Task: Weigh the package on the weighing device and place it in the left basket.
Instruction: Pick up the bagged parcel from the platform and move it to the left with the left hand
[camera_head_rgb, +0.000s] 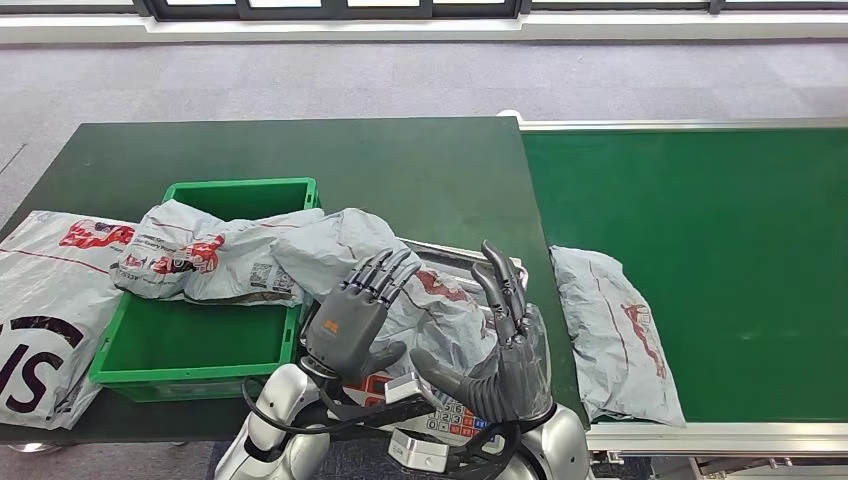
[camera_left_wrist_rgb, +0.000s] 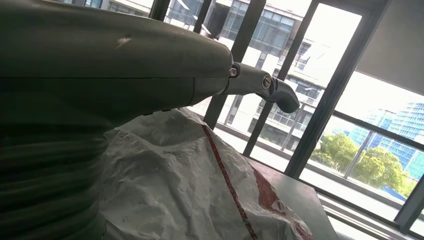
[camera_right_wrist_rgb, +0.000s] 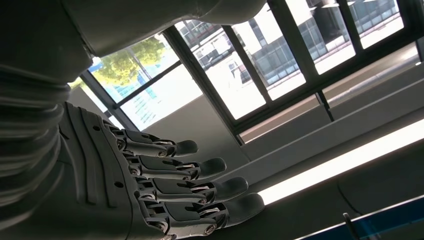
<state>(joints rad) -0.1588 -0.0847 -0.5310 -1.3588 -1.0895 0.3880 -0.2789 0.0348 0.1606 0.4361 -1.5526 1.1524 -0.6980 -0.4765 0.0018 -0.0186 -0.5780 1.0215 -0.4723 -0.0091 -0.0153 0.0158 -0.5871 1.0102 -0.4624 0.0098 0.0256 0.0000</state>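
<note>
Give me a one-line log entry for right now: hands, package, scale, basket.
left hand: open, raised, empty | right hand: open, raised, empty | package: on weighing device, unheld | left basket: another package draped over its rim

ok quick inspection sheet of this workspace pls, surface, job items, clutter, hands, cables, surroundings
surface: dark green table, with a brighter green conveyor belt beside it on the right.
job's things: grey package lying on the weighing device, one end hanging over the green basket; the device's keypad shows between the hands.
clutter: one more grey package draped on the basket's rim, a large white bag at the table's left edge, one grey package on the belt.
hands: left hand and right hand raised above the package, fingers straight and apart, holding nothing.
cables: black cable looping at the left wrist.
surroundings: grey carpet, windows beyond.
</note>
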